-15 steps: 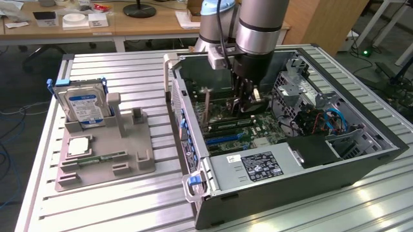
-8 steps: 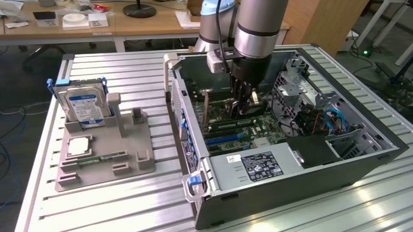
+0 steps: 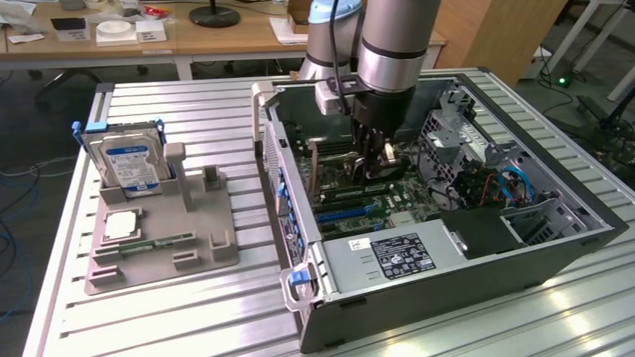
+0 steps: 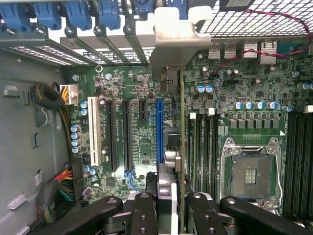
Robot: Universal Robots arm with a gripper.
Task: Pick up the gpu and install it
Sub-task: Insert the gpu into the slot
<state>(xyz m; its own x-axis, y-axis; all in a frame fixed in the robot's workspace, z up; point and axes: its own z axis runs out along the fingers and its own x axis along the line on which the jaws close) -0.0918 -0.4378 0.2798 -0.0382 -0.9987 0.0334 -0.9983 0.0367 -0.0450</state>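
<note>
The computer case (image 3: 476, 268) lies open on the bench (image 3: 198, 312), close to the bench edge on the exterior view's right. There is bare bench in front of the case and all around the grey holder (image 3: 198, 245). Inside the case the room is tight. The back wall is on one side of the arm and a metal cage (image 3: 451, 126) is on the other.

The case holds a big green board (image 4: 142, 147), a silver box (image 3: 392, 256) with a label, and some cables. The grey holder has a hard drive (image 3: 129, 163) standing up in it, with a square chip (image 3: 121, 224) and a memory stick (image 3: 159, 242) lying flat.

The gripper (image 4: 171, 208) is down inside the case and is squeezing the gpu (image 4: 176, 147) from both sides. The gpu stands on its edge over the green board, just beside the long blue slot (image 4: 160, 127). Its silver bracket (image 4: 176, 44) is at the back wall. I cannot tell if the gpu is pushed into a slot.
</note>
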